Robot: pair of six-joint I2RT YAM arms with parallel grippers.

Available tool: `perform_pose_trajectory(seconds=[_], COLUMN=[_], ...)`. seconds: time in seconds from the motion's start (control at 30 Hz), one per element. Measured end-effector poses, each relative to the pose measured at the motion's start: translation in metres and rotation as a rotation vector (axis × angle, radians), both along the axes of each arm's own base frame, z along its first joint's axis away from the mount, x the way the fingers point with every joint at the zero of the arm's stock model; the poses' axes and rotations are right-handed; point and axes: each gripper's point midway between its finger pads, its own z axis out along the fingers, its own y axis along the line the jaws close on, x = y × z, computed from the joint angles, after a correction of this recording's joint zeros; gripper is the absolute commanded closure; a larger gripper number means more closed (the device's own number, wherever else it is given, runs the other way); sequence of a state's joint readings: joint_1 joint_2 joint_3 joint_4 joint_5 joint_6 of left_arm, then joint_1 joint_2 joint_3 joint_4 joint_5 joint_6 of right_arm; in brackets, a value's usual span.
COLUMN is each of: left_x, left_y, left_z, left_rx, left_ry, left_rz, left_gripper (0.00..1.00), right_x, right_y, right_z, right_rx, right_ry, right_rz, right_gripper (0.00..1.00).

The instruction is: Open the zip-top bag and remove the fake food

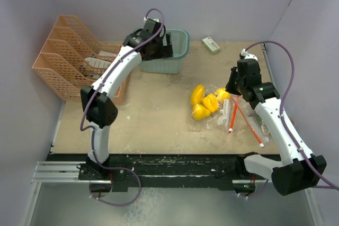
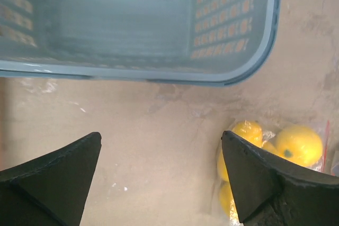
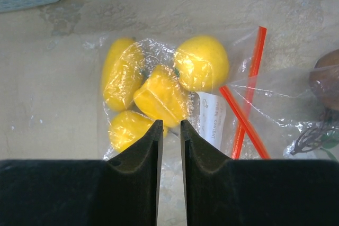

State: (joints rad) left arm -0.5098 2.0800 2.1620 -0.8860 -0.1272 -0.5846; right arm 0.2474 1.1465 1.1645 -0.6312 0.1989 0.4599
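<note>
Yellow fake food [image 1: 204, 103] sits inside the zip-top bag [image 1: 233, 114], centre-right of top view, on the bench [image 1: 153, 120]. Right gripper [image 3: 171, 125] is narrow, just a slit, over the bag (pinching film? can't tell). Left gripper [image 2: 160, 141] is wide, by the teal basket [image 2: 233, 75], upper centre.

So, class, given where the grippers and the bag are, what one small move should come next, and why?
Probably open the right gripper and lower it onto the red zip edge. The yellow pieces lie inside the clear bag, that gripper hangs above them nearly closed and empty, and the left gripper is open by the teal basket.
</note>
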Motion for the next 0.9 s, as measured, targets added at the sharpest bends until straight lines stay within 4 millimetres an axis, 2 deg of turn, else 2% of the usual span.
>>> perform_pose_trajectory(seconds=[0.07, 0.1, 0.2, 0.37, 0.47, 0.53, 0.6, 0.9], left_x=[0.004, 0.009, 0.026, 0.053, 0.063, 0.067, 0.073, 0.092], left_y=[0.015, 0.028, 0.073, 0.158, 0.19, 0.199, 0.199, 0.182], left_z=[0.021, 0.033, 0.051, 0.051, 0.048, 0.043, 0.034, -0.012], left_rx=[0.009, 0.013, 0.022, 0.045, 0.057, 0.067, 0.073, 0.056], left_ry=[-0.044, -0.072, -0.116, -0.125, -0.13, -0.123, -0.112, -0.048], left_rz=[0.027, 0.051, 0.139, 0.298, 0.357, 0.37, 0.369, 0.323], left_gripper=[0.01, 0.01, 0.01, 0.01, 0.04, 0.07, 0.09, 0.14], right_x=[0.001, 0.001, 0.002, 0.003, 0.005, 0.006, 0.008, 0.022], right_y=[0.001, 0.001, 0.002, 0.002, 0.003, 0.003, 0.003, 0.007], right_z=[-0.002, -0.002, -0.003, -0.004, -0.009, -0.013, -0.016, -0.022], right_rx=[0.001, 0.001, 0.003, 0.003, 0.0, -0.003, -0.006, -0.011], right_ry=[0.005, 0.007, 0.01, 0.011, 0.026, 0.037, 0.048, 0.069], right_rz=[0.003, 0.003, 0.005, 0.005, 0.005, 0.004, 0.004, 0.006], right_gripper=[0.77, 0.77, 0.77, 0.78, 0.79, 0.8, 0.8, 0.81])
